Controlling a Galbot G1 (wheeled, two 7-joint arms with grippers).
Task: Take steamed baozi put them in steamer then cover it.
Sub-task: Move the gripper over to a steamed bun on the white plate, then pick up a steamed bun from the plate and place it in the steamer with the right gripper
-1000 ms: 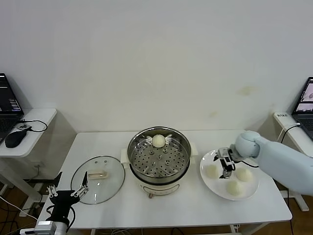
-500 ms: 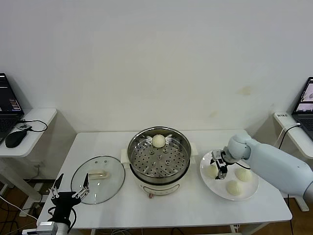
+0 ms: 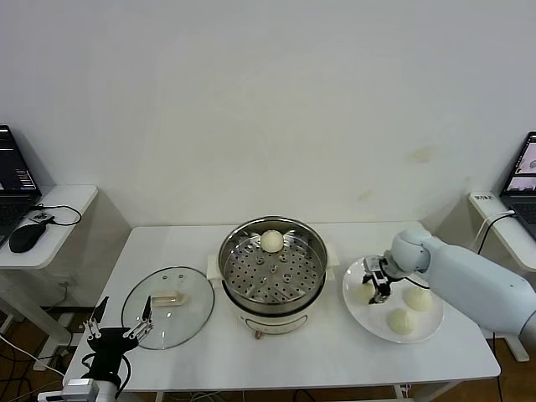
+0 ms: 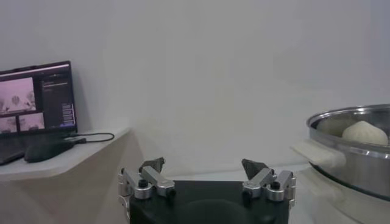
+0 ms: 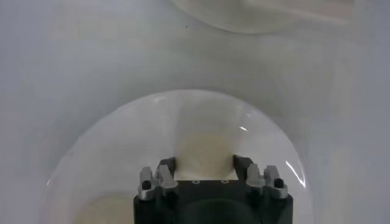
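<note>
The right gripper is closing on a bun on the plate near the bench's right edge. The left gripper, jaws released, hangs off the front-left corner.

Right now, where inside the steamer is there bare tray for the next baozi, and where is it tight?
The steamer tray is bare across its centre and near side; one baozi sits against the far wall. The plate is crowded: three baozi, with the right gripper closing on the nearest the steamer. The left gripper waits open by the cover.
</note>
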